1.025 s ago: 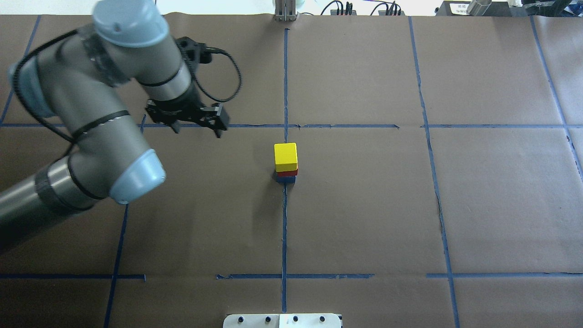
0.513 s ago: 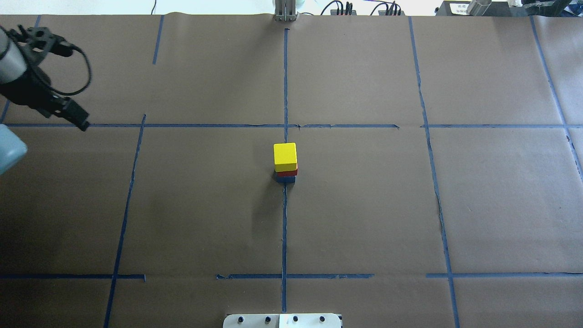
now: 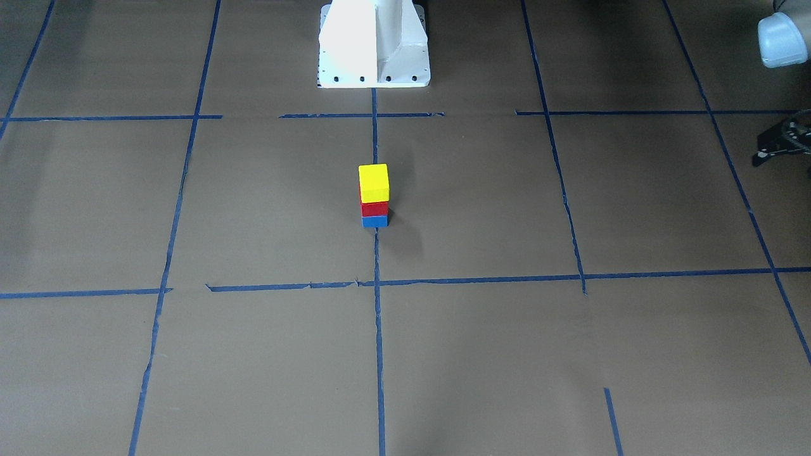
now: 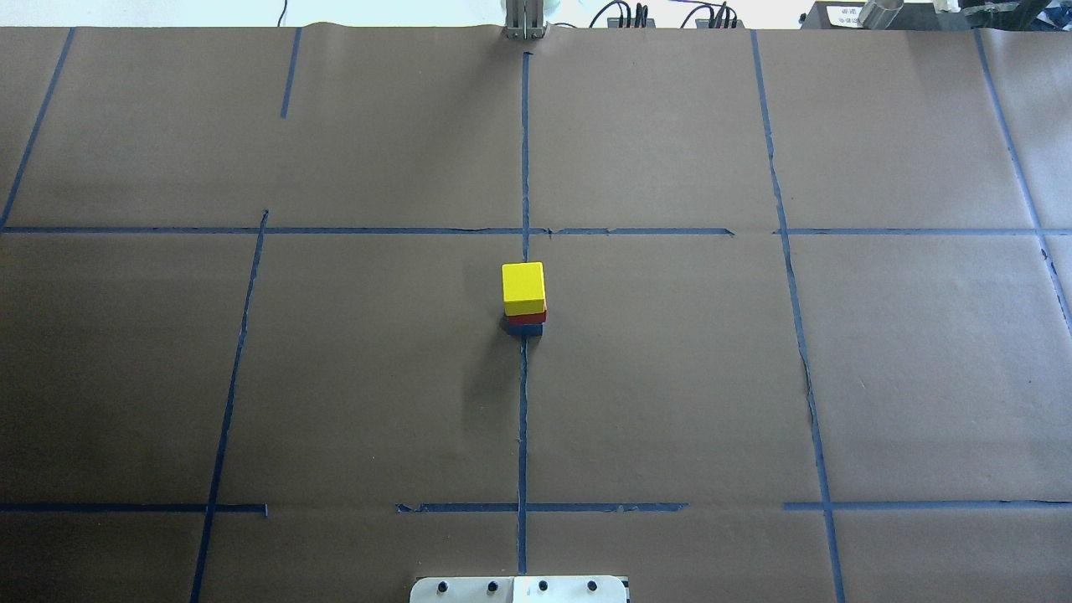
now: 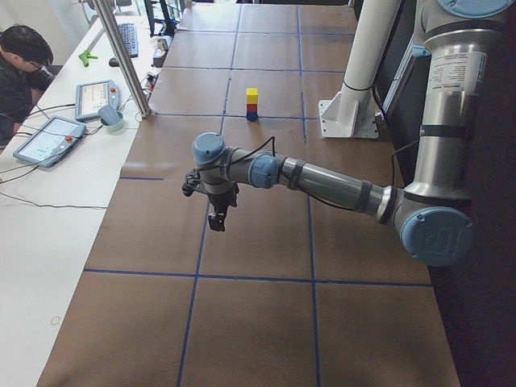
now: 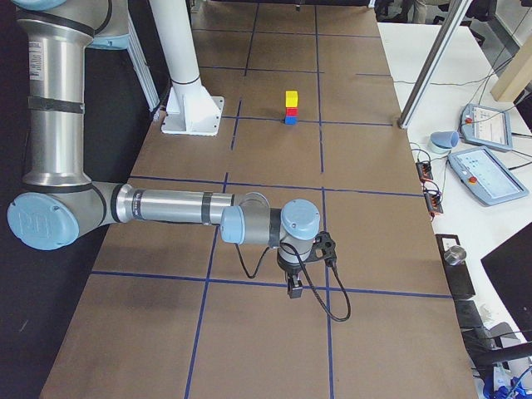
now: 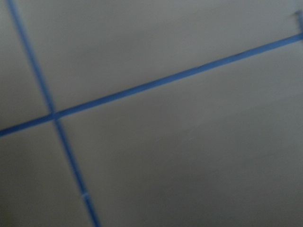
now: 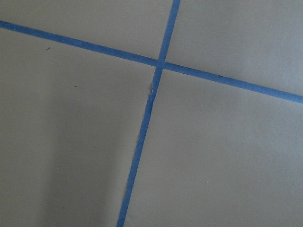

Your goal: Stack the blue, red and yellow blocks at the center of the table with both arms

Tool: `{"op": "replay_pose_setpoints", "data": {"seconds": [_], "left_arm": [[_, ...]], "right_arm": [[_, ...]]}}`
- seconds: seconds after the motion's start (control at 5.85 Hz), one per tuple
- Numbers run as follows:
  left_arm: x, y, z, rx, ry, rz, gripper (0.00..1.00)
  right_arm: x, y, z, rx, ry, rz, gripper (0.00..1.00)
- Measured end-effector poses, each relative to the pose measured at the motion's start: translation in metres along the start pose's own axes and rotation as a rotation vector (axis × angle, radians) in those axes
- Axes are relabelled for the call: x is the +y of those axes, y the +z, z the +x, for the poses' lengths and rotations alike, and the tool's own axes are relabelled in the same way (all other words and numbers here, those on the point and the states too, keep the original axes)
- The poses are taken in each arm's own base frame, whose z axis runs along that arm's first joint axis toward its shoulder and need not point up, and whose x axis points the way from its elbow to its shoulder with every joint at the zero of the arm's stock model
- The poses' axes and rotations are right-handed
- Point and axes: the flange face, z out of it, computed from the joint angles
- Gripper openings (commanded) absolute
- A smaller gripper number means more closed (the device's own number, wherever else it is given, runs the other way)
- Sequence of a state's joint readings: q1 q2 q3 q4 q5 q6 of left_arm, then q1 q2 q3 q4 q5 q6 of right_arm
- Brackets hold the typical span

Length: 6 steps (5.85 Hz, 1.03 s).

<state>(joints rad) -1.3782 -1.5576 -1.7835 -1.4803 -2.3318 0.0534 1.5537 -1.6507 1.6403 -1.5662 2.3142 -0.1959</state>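
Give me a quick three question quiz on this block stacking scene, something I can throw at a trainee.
1. Which block tops the stack? A blue, B red, C yellow.
2. True or false: the left claw is touching the stack.
3. Fill in: the block resting on the table is ____.

Key:
1. C, the yellow block.
2. False; it hangs well away from the stack, over bare table.
3. The blue block.
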Motion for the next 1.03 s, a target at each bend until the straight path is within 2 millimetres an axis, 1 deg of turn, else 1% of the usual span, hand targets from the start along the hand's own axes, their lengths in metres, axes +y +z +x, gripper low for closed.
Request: {"op": "replay_pose_setpoints", "data": {"seconds": [0.17,0.34,0.68,1.03], "left_arm": [[0.028,0.006,-0.029,0.000,-0.037,-0.016,1.00],[0.048,0.011,-0.044,0.002,-0.055,-0.027,1.00],[0.070,0.023,-0.058,0.013,-0.090,-0.056,1.00],[0.077,0.028,-0.064,0.010,-0.111,-0.071,1.00]], "right_arm": [[0.000,0.000,0.000,0.000,0.015,0.000,1.00],[0.000,0.000,0.000,0.000,0.018,0.001,1.00],[0.000,0.000,0.000,0.000,0.016,-0.001,1.00],[-0.001,-0.002,-0.001,0.002,-0.002,0.005,1.00]]}}
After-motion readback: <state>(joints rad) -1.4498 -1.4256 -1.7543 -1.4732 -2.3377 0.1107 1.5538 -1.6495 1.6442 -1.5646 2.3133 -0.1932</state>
